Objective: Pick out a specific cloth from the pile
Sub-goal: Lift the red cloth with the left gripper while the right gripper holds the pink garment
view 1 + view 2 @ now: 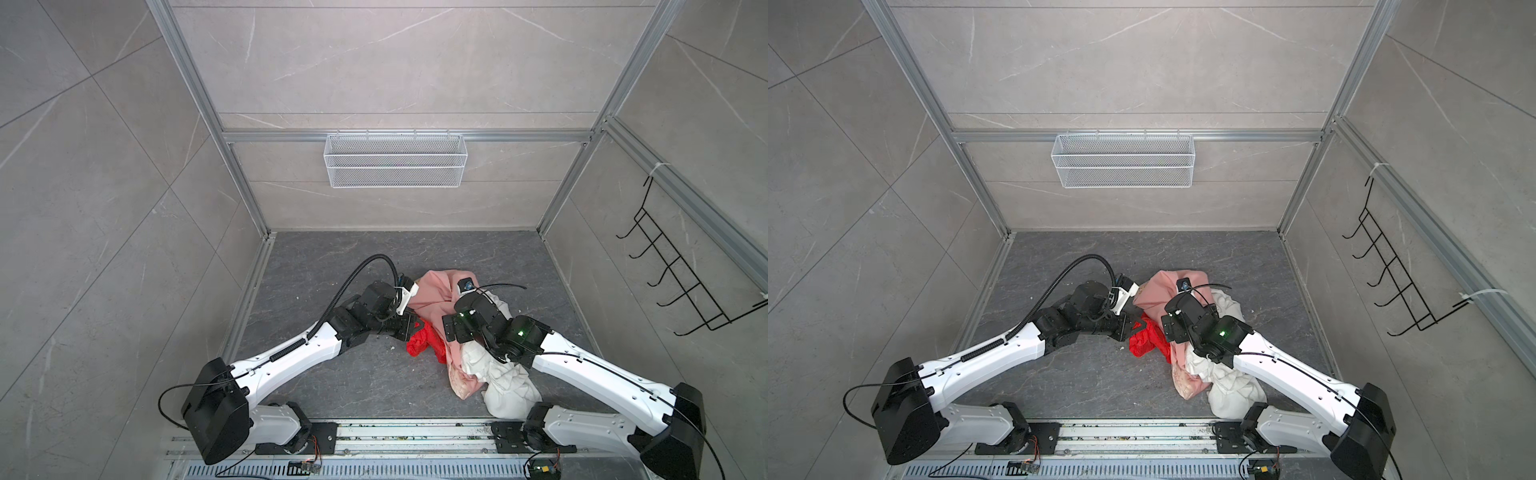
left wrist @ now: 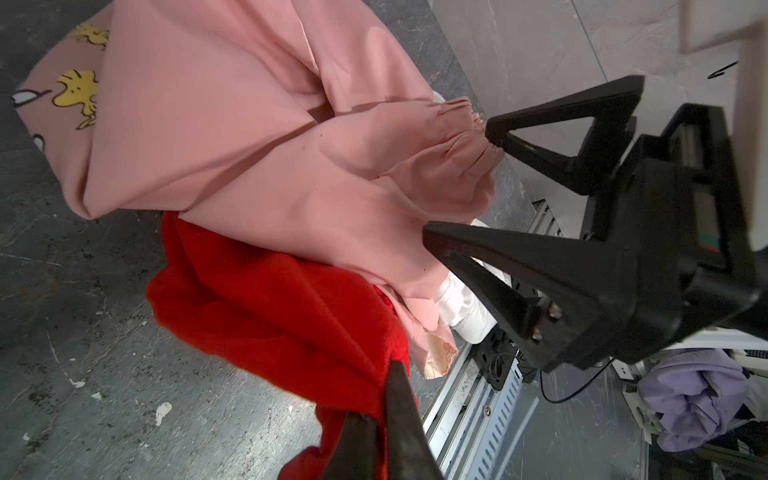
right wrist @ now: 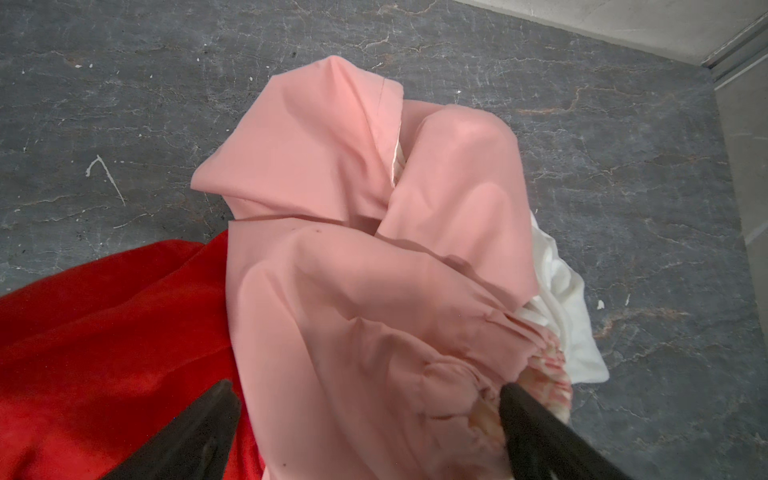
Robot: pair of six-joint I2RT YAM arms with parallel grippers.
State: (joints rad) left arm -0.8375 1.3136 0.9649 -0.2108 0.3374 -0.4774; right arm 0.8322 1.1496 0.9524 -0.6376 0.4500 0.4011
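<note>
Bright red thin cloth bunched on dark stone floor at left edge of pile, partly under pale pink cloth; long axis unclear. Left gripper clamped on its edge. Right gripper spread wide astride pink fold, gripping nothing.

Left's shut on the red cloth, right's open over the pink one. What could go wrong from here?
1. The thin bright red cloth runs under the edge of the large pale pink cloth; pulling with the left gripper may drag pink along.
2. The right gripper straddles a pink fold, jaws open, one finger over red; closing could trap both cloths.
3. The left pinch seems to hold little fabric; it might slip.
</note>
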